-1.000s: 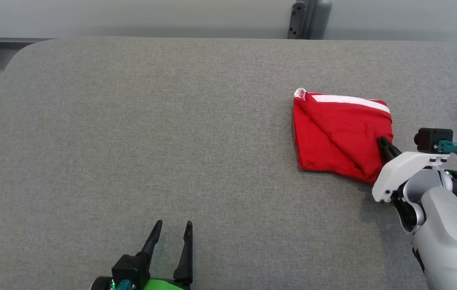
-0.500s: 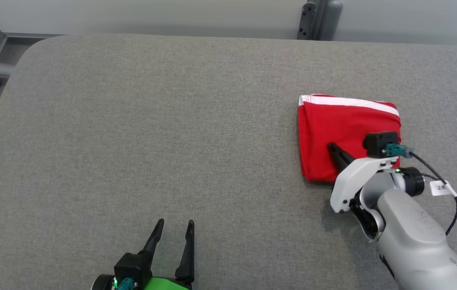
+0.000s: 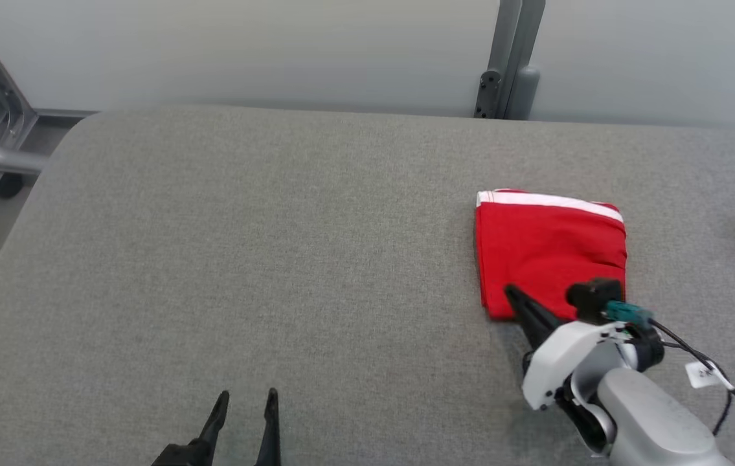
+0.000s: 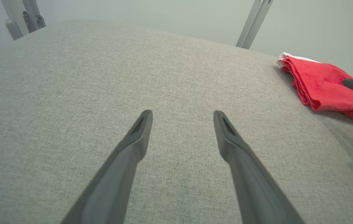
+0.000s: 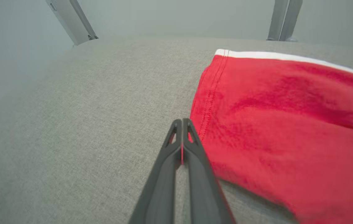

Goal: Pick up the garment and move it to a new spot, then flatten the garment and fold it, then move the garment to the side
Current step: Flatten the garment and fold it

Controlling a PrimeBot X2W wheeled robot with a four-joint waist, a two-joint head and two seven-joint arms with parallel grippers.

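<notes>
Right claw, pressed together, is crossing from garment's right corner to its near-left; you're needing a low, flat sideways nudge, left claw idling spread.

The table lies open leftward (the garment occupies its right).

No text can be read; the small white tag at the near right carries dark marks too blurred to make out.

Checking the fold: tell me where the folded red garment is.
Head view: garment on the right side of the table, near-left corner beside the right claw.
</notes>
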